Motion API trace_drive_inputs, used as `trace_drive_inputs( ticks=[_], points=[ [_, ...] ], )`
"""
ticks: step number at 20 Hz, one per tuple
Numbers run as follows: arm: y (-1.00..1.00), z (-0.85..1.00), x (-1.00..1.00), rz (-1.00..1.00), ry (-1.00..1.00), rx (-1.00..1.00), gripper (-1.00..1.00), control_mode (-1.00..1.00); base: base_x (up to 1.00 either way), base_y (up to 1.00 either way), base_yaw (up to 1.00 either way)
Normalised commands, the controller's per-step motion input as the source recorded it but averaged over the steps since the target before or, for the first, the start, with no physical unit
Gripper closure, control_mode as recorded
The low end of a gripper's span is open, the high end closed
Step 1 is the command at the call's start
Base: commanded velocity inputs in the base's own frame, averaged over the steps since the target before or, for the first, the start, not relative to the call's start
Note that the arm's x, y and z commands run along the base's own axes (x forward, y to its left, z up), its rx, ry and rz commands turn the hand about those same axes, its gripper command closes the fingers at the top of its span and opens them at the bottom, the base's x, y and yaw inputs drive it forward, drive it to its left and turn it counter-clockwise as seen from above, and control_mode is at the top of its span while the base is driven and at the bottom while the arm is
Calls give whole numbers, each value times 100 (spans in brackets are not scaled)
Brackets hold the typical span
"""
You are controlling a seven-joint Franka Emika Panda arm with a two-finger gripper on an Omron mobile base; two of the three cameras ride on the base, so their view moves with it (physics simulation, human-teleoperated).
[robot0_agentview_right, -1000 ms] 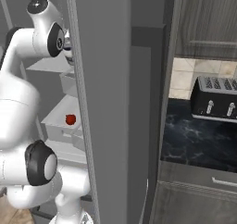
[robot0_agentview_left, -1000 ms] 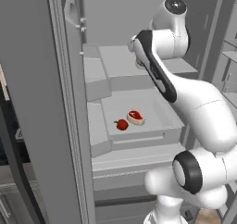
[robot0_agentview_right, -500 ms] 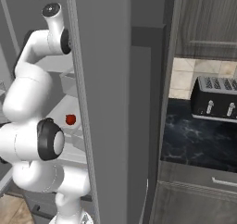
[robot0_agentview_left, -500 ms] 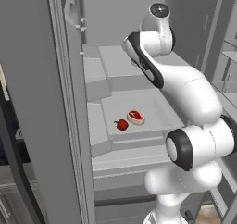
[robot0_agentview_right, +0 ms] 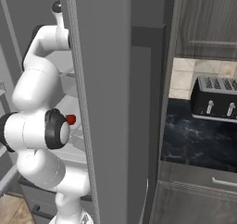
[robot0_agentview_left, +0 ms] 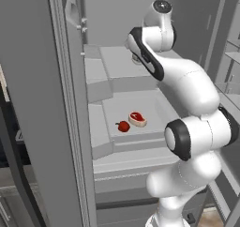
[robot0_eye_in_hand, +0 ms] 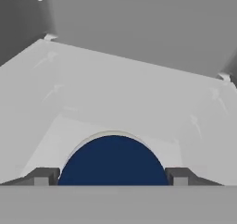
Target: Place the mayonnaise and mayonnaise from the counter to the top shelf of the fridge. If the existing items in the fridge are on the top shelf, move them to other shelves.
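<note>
Hand view: end effector point(robot0_eye_in_hand: 111, 177) clenched on the white mayonnaise jar point(robot0_eye_in_hand: 112, 161), one dark fingertip point(robot0_eye_in_hand: 42, 177) at each side of its dark navy lid; jar body hidden beneath the lid, cut off by the bottom edge. Below and beyond, pale grey top shelf point(robot0_eye_in_hand: 139, 98) of the fridge. Left base view: end effector itself hidden behind the white arm point(robot0_agentview_left: 154, 38) reaching over the top shelf point(robot0_agentview_left: 117, 62). On a lower shelf point(robot0_agentview_left: 154, 106), raw steak point(robot0_agentview_left: 137, 118) just beside the red vegetable point(robot0_agentview_left: 123, 126). Right base view: fridge door point(robot0_agentview_right: 106, 102) hiding most of the interior; black counter point(robot0_agentview_right: 199, 142) carrying a toaster point(robot0_agentview_right: 217, 98), cut off at right.
</note>
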Motion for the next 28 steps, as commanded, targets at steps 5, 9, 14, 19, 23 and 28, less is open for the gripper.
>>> trace_drive_inputs(
  ticks=[5,9,14,19,23,28],
  points=[
    [0,-2,3,0,-1,0,-100,-100,0,0,0],
    [0,0,13,0,0,0,-100,-100,0,0,0],
    [0,0,13,0,-1,0,-100,-100,0,0,0],
    [0,0,12,0,-6,0,-100,-100,0,0,0],
    [0,0,16,0,-11,0,-100,-100,0,0,0],
    [0,0,18,0,-16,0,-100,-100,0,0,0]
  ],
)
